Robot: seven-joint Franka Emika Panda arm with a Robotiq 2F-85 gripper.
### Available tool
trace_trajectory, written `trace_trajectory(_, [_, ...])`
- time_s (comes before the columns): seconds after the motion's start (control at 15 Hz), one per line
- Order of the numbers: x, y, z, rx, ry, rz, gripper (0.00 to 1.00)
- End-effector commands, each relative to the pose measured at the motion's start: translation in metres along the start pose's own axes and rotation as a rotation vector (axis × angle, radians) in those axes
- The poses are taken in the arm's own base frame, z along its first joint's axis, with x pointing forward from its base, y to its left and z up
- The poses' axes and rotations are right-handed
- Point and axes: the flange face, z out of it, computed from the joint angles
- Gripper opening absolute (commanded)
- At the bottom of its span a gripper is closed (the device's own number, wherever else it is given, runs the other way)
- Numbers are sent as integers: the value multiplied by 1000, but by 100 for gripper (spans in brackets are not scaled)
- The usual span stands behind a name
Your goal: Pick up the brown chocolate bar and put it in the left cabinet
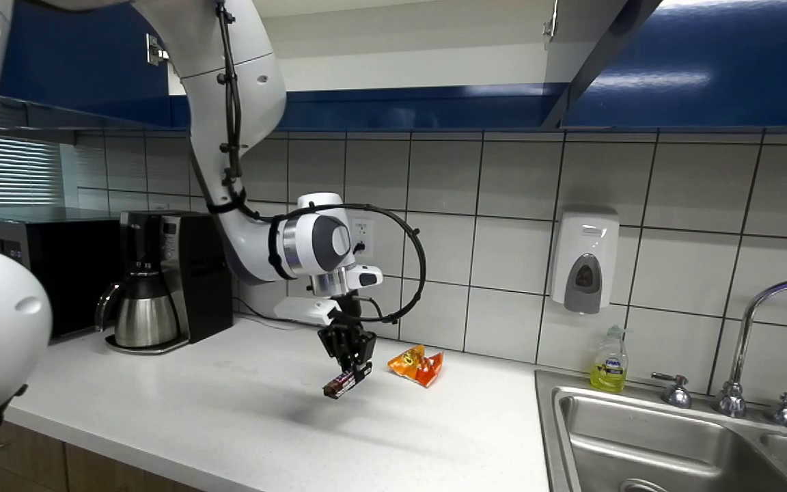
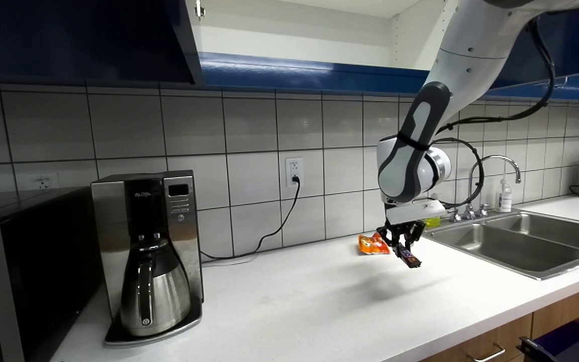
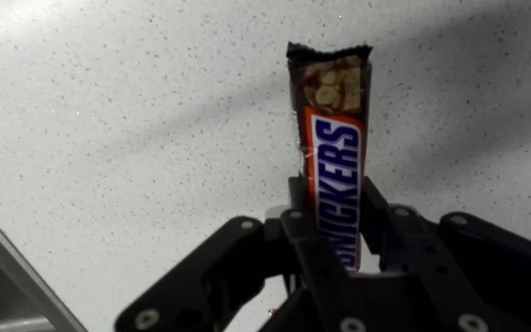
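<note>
The brown chocolate bar [image 1: 340, 384] is a slim dark wrapped Snickers bar, held above the white counter in both exterior views [image 2: 409, 258]. In the wrist view, the bar [image 3: 334, 152] points away from the palm, its far end free and its near end partly hidden by the fingers. My gripper [image 1: 356, 367] is shut on the bar's sides, as the wrist view [image 3: 331, 198] shows; it points down in an exterior view [image 2: 402, 245]. The left cabinet [image 1: 407, 65], with a white interior and blue edge, stands open overhead, also in an exterior view [image 2: 294, 30].
An orange snack packet [image 1: 418, 365] lies on the counter near the tiled wall. A coffee maker [image 2: 156, 256] and microwave [image 2: 33, 271] stand at one end. The sink [image 1: 639, 424], faucet [image 1: 742, 342] and soap bottle [image 1: 610, 362] are at the other. Blue cabinet doors [image 1: 714, 65] hang overhead.
</note>
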Motion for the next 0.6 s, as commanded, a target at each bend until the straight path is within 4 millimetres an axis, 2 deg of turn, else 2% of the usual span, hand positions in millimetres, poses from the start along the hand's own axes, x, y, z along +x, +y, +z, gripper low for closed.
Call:
trace_trajectory(0.0, [-24, -1, -22, 24, 55, -61, 7])
trace_trajectory(0.53, [-71, -7, -69, 121, 186, -101, 7])
